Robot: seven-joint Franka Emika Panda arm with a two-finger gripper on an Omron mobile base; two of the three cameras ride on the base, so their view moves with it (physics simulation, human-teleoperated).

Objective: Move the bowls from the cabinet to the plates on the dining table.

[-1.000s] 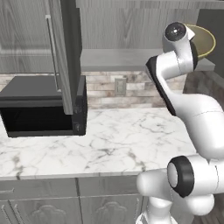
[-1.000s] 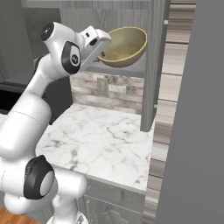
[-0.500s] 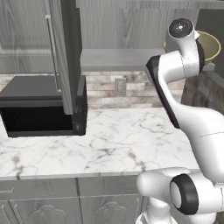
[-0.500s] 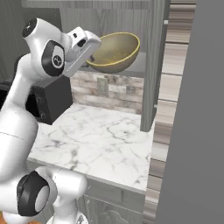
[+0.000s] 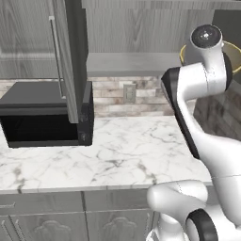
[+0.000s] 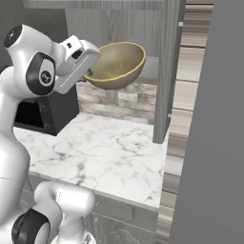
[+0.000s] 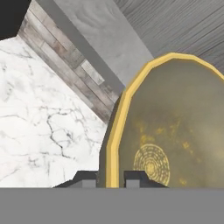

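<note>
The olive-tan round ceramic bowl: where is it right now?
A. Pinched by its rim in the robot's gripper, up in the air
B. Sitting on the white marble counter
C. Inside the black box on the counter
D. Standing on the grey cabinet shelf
A: the gripper is shut on the rim of the olive-tan round ceramic bowl, holding it above the white marble counter.

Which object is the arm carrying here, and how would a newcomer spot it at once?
Start at the open grey cabinet above the marble counter. In front of its shelf, the white arm's gripper is shut on the rim of a bowl, held in the air. It is the one round, olive-tan thing among grey wood, white stone and the black microwave.
</note>
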